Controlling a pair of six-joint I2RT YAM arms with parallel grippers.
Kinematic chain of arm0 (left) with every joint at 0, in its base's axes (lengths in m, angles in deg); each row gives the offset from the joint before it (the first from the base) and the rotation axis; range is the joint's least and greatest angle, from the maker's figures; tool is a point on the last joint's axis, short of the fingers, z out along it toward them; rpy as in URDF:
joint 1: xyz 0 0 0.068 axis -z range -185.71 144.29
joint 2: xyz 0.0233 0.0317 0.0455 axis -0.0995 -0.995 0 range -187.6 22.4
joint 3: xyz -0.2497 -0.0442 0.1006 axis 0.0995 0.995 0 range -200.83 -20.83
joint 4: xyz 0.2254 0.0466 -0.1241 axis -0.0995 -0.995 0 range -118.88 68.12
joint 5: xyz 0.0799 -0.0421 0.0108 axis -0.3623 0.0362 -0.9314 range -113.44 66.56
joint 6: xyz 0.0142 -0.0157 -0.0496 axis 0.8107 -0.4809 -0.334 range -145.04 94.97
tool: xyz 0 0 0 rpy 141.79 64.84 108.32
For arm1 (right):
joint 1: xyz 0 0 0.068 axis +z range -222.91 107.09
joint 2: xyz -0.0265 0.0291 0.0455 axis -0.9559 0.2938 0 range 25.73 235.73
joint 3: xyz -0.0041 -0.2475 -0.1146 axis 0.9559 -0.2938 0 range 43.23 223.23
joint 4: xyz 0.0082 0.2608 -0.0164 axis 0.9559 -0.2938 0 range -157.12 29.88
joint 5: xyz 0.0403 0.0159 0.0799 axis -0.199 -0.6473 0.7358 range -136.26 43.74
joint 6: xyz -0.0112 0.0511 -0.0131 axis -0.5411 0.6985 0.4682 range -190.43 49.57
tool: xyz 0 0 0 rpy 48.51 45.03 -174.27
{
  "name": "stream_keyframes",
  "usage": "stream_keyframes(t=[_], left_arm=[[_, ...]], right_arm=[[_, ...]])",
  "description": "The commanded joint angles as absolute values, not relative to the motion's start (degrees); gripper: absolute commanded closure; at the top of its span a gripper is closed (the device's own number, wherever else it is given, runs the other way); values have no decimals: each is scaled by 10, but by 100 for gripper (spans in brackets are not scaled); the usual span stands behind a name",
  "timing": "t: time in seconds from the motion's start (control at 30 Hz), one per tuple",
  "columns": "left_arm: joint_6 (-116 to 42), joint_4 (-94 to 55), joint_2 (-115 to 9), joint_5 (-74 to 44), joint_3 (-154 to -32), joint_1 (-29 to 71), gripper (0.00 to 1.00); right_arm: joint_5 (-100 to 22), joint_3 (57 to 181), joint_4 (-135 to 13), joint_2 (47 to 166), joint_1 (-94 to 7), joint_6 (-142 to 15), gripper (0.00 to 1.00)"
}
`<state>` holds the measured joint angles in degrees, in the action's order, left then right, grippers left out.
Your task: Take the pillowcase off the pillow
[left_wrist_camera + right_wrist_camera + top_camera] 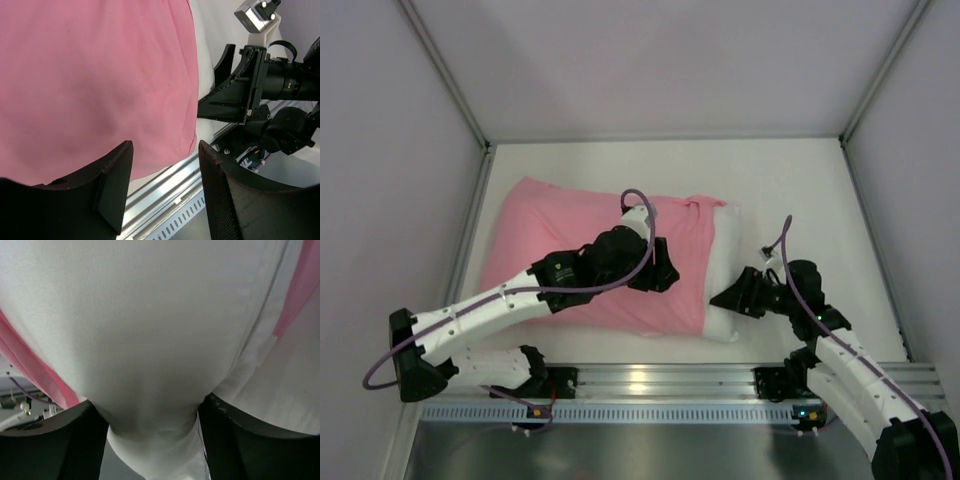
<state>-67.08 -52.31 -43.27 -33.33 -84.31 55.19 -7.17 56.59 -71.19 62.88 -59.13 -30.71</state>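
Top view high, looking down on table (800, 170); wrist views tight on pillow (150, 340); left's shows right end effector (215, 80).

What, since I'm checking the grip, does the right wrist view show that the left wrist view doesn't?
Only right wrist: the plump white fabric pillow bunched between the fingers of the right hand. Only left wrist: the left hand open and empty, the silver metal rail, the right arm. Both: the pink cloth pillowcase.
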Motion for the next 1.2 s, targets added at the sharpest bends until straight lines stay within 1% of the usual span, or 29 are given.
stream_keyframes(t=[0.0,0.03,0.07,0.1,0.2,0.37,0.5,0.67,0.7,0.73,0.8,0.83,0.97,1.1,1.17], left_arm=[[-678,-510,-453,-327,-848,573,41],[-678,-509,-456,-331,-849,577,43],[-678,-510,-460,-336,-849,583,43],[-681,-511,-465,-342,-848,594,44],[-699,-511,-474,-367,-838,613,44],[-724,-517,-516,-404,-854,637,44],[-716,-522,-584,-413,-899,643,44],[-722,-591,-646,-473,-960,643,44],[-722,-595,-654,-477,-960,643,46],[-728,-612,-657,-495,-960,643,66],[-749,-654,-654,-535,-961,643,92],[-775,-695,-650,-571,-957,643,100],[-829,-742,-592,-608,-890,643,100],[-885,-741,-471,-604,-775,643,100],[-904,-745,-407,-607,-744,643,100]], right_arm=[[-54,551,-556,667,-560,-255,40],[-66,554,-536,686,-556,-250,71],[-67,554,-512,695,-547,-234,89],[-67,557,-472,704,-544,-229,100],[-65,585,-455,723,-530,-220,100],[-95,608,-488,676,-506,-217,100],[-109,613,-519,634,-490,-221,100],[-107,633,-569,583,-486,-222,100],[-107,637,-576,579,-485,-223,100],[-113,649,-585,568,-486,-224,100],[-131,666,-635,555,-485,-240,100],[-159,690,-654,542,-485,-257,100],[-222,756,-705,523,-486,-275,100],[-251,837,-704,553,-487,-273,100],[-257,862,-701,574,-488,-271,100]])
